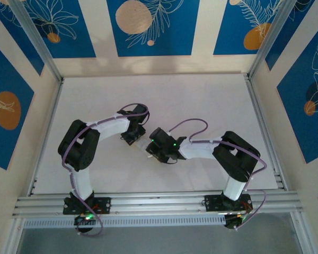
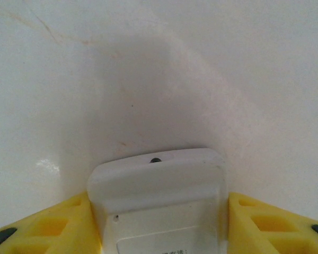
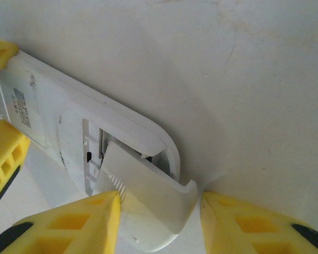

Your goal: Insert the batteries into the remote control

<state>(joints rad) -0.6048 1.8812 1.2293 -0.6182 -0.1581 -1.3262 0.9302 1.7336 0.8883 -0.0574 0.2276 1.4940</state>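
From above: remote control (image 1: 148, 148) at the middle of the white worktop (image 1: 201, 100), between the tips of left arm (image 1: 103, 127) and right arm (image 1: 201, 150). From the left wrist: label side up, clamped across its width by the yellow left fingers (image 2: 47, 227). From the right wrist: battery cover (image 3: 143, 190) tilted up from its compartment, straddled by the right fingers (image 3: 69, 225), one touching it; grasped or not, impossible to tell.

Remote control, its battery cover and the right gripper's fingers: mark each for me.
remote control (image 3: 61, 108), right wrist view, on its white back shell beside the label.
battery cover (image 3: 148, 188), right wrist view, middle of the ajar lid.
right gripper's fingers (image 3: 98, 209), right wrist view, near one yellow fingertip.
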